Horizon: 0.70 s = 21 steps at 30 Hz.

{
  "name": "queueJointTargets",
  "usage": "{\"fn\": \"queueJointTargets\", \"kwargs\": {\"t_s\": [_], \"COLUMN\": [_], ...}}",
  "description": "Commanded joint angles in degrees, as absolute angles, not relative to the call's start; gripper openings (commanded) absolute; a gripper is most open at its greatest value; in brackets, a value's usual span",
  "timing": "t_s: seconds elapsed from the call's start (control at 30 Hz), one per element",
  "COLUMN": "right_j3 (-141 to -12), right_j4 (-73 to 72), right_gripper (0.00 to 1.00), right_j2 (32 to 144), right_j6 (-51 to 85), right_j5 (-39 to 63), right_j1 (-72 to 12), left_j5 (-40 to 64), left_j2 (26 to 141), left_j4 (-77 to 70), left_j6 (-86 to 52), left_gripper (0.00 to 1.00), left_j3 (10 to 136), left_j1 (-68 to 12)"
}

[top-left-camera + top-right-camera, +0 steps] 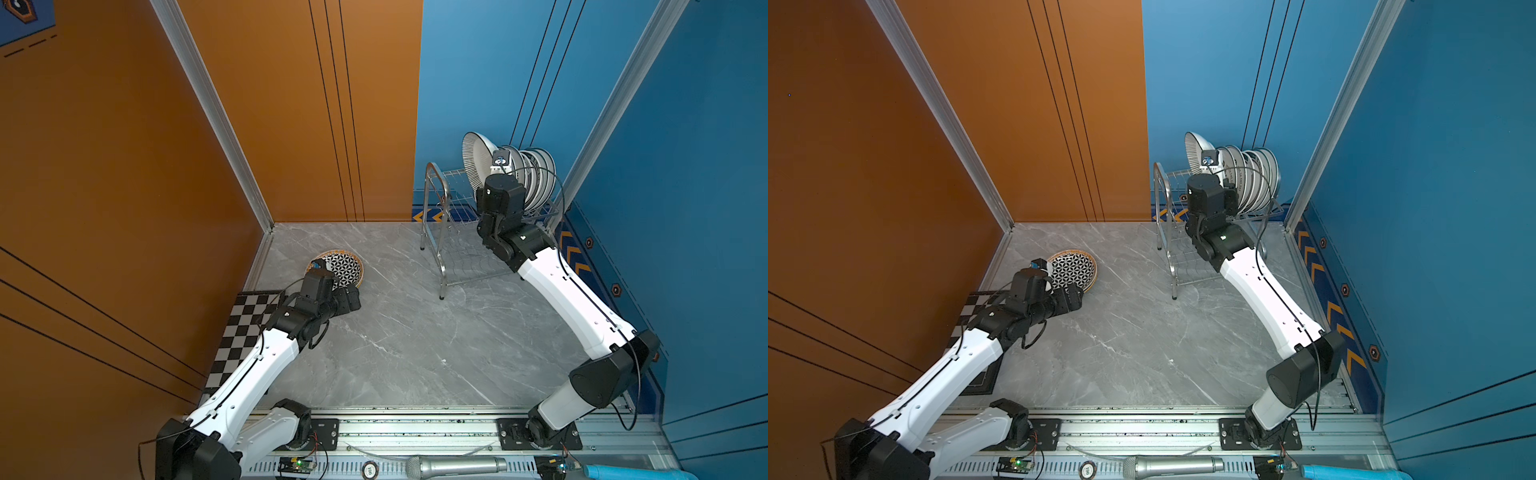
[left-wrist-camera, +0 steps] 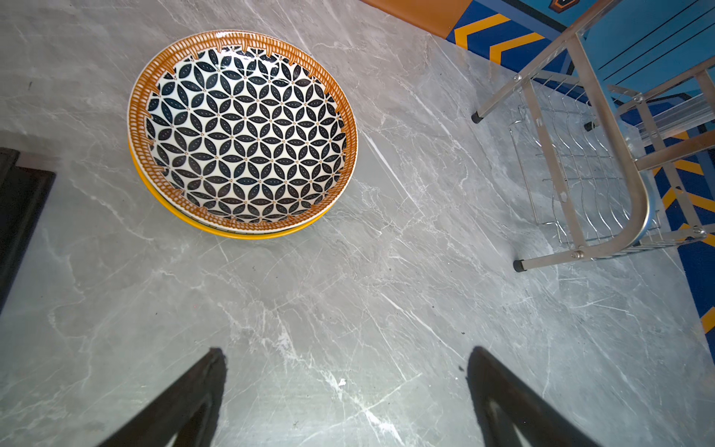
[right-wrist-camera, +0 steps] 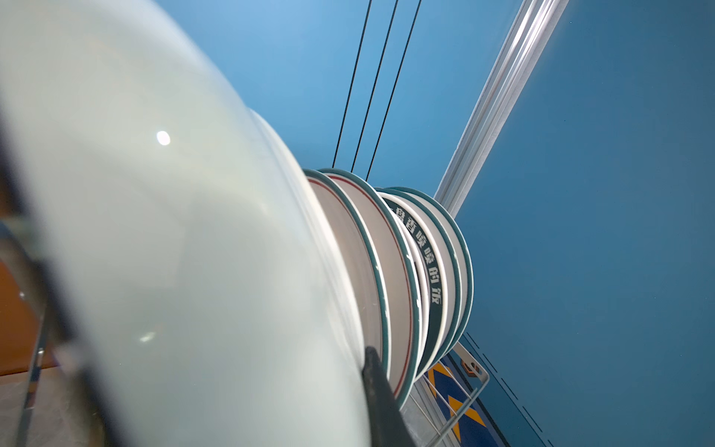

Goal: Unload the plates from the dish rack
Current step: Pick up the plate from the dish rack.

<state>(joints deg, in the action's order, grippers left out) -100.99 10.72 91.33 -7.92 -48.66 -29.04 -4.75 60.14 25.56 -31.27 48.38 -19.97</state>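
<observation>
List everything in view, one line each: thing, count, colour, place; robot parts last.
shiny steel wire dish rack: one, silver, table's far right.
finely striped white round plate: one, white, tilted above the rack's top tier.
green-rimmed white ceramic plates: about five, on edge in the top tier.
flower-patterned orange-rimmed plate: one, black-white-orange, flat on the table's far left.
yellow-rimmed plate: one, yellow edge showing, directly beneath it.
black-and-white chequered board: one, table's left edge.
silver handheld microphone: one, front rail.
grey marble table: one, centre.
left gripper: black, open, over bare table near the stack.
right gripper: black, shut on the striped plate.
</observation>
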Motion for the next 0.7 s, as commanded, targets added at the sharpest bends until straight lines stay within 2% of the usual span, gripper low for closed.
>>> {"fn": "queueJointTargets", "kwargs": {"t_s": [0.0, 0.23, 0.67], "right_j3": [-102.1, -99.8, -85.3], "right_j4": [3.5, 5.0, 19.6], "right_gripper": [0.0, 0.0, 0.0], "right_j2": [86.0, 79.9, 62.4], "right_j6": [-5.0, -3.7, 15.2], "right_j5": [-47.5, -45.7, -30.9], "right_j1": [-31.2, -35.9, -37.4], "left_j5": [-6.4, -6.3, -6.1], "left_j2": [60.6, 61.6, 63.7], "left_j4": [26.7, 26.7, 26.1], "left_j6": [-31.0, -30.7, -30.6], "left_gripper": [0.98, 0.98, 0.98], "left_j3": [49.6, 49.8, 49.9], "left_j1": [-20.4, -20.4, -20.4]}}
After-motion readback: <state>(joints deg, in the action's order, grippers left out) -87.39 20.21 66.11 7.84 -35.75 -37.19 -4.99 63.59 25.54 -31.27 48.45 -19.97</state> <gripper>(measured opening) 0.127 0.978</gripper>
